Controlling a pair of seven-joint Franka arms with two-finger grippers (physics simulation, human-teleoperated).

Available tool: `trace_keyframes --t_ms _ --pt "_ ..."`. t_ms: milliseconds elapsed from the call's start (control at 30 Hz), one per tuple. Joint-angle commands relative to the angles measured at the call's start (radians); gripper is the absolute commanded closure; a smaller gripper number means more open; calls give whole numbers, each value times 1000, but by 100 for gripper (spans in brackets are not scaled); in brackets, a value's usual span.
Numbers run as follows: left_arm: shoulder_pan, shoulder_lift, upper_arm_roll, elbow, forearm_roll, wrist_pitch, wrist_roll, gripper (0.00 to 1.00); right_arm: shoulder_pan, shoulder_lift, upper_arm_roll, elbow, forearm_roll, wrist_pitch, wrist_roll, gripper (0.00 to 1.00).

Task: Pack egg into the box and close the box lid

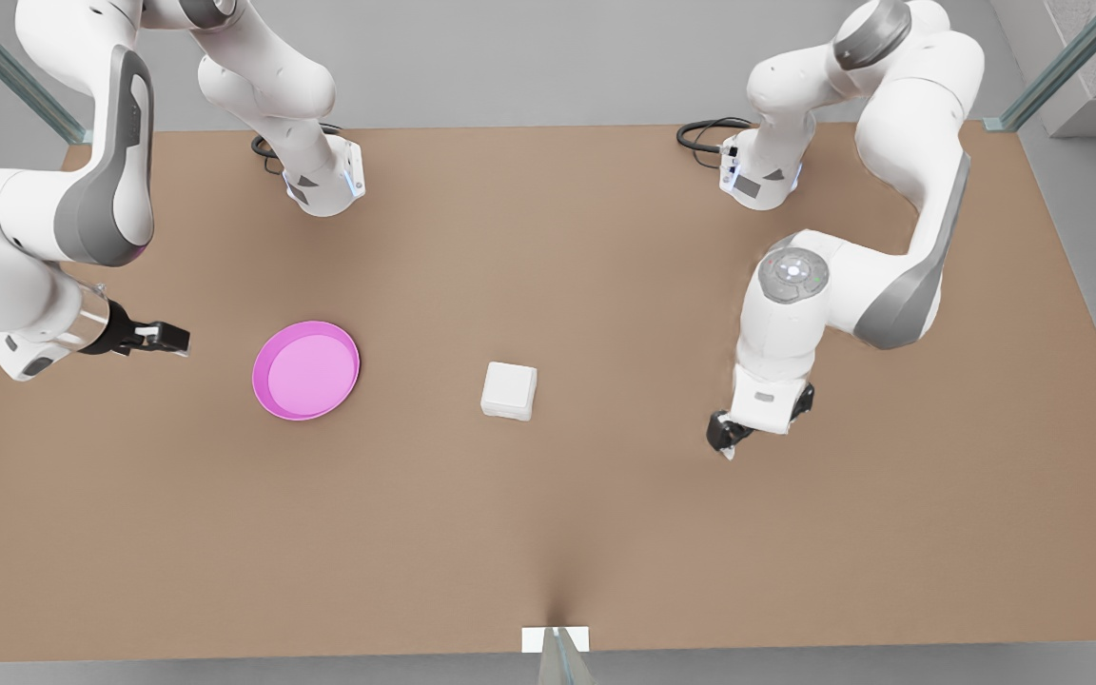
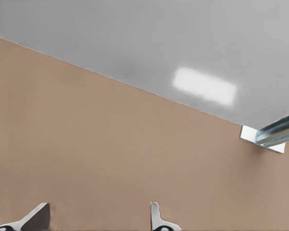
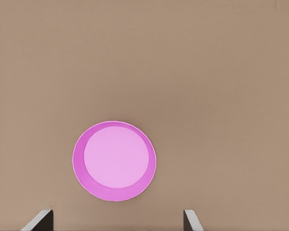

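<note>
Mid-table sits the white box (image 1: 510, 390), box lid (image 1: 511, 383) flat down on it, well apart from both grippers. Left gripper (image 1: 724, 440) at the front view's right is nearer, pointing down at the table, jaws apart and empty. Right gripper (image 1: 163, 338) at the front view's left points down near the bare pink plate (image 1: 305, 370), jaws wide and empty. Task looks about done.
</note>
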Motion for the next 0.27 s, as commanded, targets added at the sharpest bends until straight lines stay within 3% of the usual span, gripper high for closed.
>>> trace_keyframes --t_ms 0,33,67,233 --pt "-267 -86 671 97 -600 -372 934 0 -6 -1 0 1 1 -5 -66 0" --pt "-233 -267 726 -84 -830 -326 1045 0 -6 -1 0 1 -1 -7 -66 0" --pt "-236 -582 665 -513 -787 -32 1029 0 -5 -1 0 1 -1 -7 -66 0" --pt "-247 -594 626 -537 -758 -74 961 0 -8 -1 0 1 -1 -13 -66 0"
